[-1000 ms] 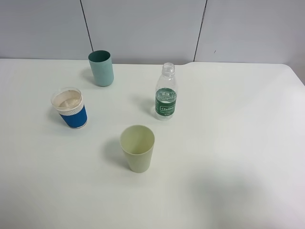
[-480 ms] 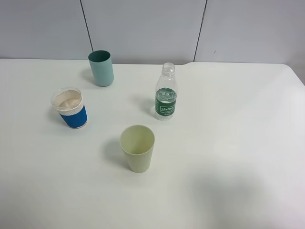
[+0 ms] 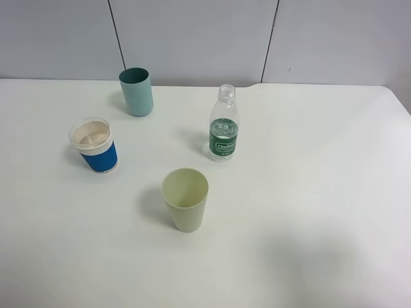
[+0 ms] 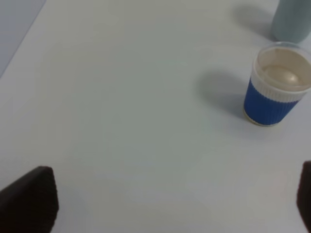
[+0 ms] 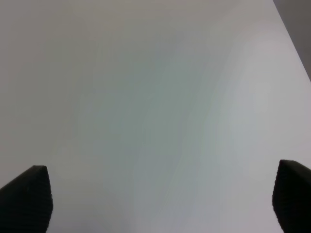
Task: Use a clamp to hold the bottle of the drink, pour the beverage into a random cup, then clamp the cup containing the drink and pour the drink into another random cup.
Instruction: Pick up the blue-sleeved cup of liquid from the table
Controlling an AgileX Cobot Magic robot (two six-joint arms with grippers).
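Note:
The bottle (image 3: 223, 131), clear with a green label and no cap, stands upright at the table's middle back. The blue-sleeved paper cup (image 3: 95, 146) stands to its left; the left wrist view shows this cup (image 4: 276, 87) with a cream inside, and the drink cannot be made out in it. Nearest the front stands the pale yellow-green cup (image 3: 185, 199). Neither arm shows in the exterior view. My left gripper (image 4: 170, 204) is open over bare table, well short of the blue cup. My right gripper (image 5: 160, 204) is open too, with only white table between its fingers.
A teal tumbler (image 3: 136, 92) stands upright at the back left, behind the blue cup, and its base shows in the left wrist view (image 4: 291, 19). The white table (image 3: 321, 192) ends at a grey panelled wall at the back and an edge on the right.

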